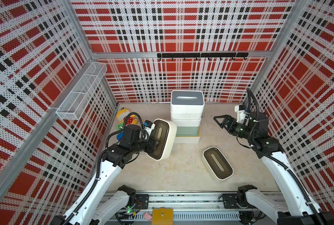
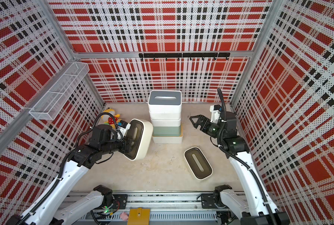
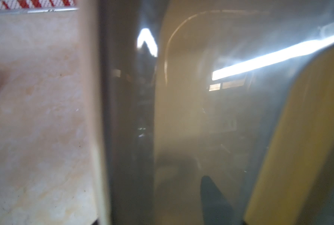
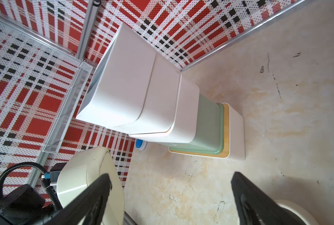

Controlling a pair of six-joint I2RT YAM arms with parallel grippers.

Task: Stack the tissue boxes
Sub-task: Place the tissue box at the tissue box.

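Left end effector (image 1: 154, 145) is closed narrow on an olive-lidded box (image 1: 167, 136) at centre-left of frame, clear of the tabletop (image 1: 172, 175). Box is tipped on edge with its lid facing the arm, so probably gripped at the lid rim or slot; the exact bite is hidden. Left arm reaches forward, low, wrist rolled. Stack (image 1: 186, 115) of five stands at centre, just beside it, grey lid on top. Second olive-lidded box (image 1: 217, 162) lies flat at lower right. Right end effector (image 1: 218, 121) gapes wide and empty right of the stack, likely ready to steady it.

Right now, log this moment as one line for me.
left gripper: shut on tilted box | right gripper: open, empty | stack: five boxes | loose box: on table
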